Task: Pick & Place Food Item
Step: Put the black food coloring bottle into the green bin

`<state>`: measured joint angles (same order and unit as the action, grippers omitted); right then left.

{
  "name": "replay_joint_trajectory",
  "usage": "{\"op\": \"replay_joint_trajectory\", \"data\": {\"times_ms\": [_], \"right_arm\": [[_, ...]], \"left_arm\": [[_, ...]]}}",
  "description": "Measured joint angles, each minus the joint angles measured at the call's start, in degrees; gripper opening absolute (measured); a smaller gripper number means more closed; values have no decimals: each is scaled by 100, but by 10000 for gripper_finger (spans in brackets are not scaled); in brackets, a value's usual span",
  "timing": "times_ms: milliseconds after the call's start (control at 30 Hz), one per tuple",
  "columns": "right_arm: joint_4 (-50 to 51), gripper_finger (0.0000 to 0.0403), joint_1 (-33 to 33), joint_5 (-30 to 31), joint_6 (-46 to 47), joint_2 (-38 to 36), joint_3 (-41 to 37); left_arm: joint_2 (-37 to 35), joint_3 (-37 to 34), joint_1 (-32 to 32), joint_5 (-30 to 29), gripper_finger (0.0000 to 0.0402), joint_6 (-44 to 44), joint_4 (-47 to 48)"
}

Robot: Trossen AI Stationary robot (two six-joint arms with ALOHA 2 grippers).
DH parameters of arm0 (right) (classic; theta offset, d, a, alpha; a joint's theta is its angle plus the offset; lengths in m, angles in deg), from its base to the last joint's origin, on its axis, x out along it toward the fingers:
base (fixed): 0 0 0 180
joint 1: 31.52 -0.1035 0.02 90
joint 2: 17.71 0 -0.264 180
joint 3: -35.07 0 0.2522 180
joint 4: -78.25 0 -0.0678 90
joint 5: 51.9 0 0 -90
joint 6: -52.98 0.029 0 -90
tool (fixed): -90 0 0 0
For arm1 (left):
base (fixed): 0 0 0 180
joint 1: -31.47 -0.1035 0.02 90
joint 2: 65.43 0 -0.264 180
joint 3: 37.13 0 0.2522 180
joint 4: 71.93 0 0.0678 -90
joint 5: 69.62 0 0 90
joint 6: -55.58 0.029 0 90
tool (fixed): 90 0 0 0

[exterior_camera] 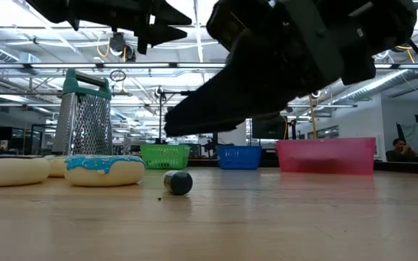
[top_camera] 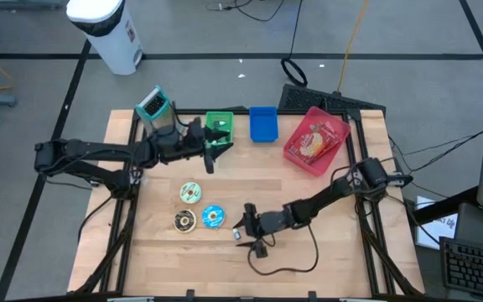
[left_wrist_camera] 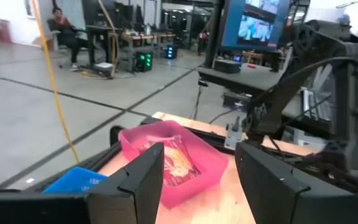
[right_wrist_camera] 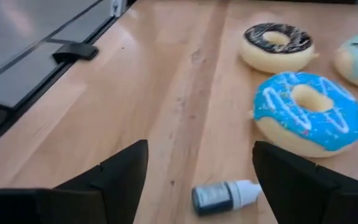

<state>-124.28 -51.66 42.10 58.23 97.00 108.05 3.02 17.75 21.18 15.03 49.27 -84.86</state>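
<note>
By blue donut (right_wrist_camera: 307,111), dropper bottle (right_wrist_camera: 224,194), right gripper (right_wrist_camera: 199,180) open

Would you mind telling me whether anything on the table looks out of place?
A small dropper bottle lies on its side on the bare wood beside the blue-iced donut, just ahead of the open right gripper. Nothing looks spilled.

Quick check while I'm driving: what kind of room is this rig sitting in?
Most likely a large open robotics lab or industrial workspace. The low view shows a high ceiling with exposed beams, the left wrist view shows a person at a desk on a wide bare floor, and a big monitor stands nearby.
</note>
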Motion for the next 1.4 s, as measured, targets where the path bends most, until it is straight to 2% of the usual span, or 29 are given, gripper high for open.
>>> {"op": "replay_joint_trajectory", "data": {"times_ms": [167,333,700,833,1100,1400], "right_arm": [[589,263,-25,655,289,52,257],[1075,247,-25,675,645,62,300],[992,240,-25,661,1660,427,339],[1081,225,-27,1002,1606,428,339],[1502,150,-25,1269,1447,418,342],[1173,57,-62,1199,529,429,328]], "left_arm": [[10,0,144,-242,200,-4,44],[14,-1,217,-275,200,-2,273],[10,-2,216,-380,200,8,260],[10,-2,215,-397,200,16,262],[10,-2,215,-397,200,12,262],[10,-2,215,-369,200,0,297]]}}
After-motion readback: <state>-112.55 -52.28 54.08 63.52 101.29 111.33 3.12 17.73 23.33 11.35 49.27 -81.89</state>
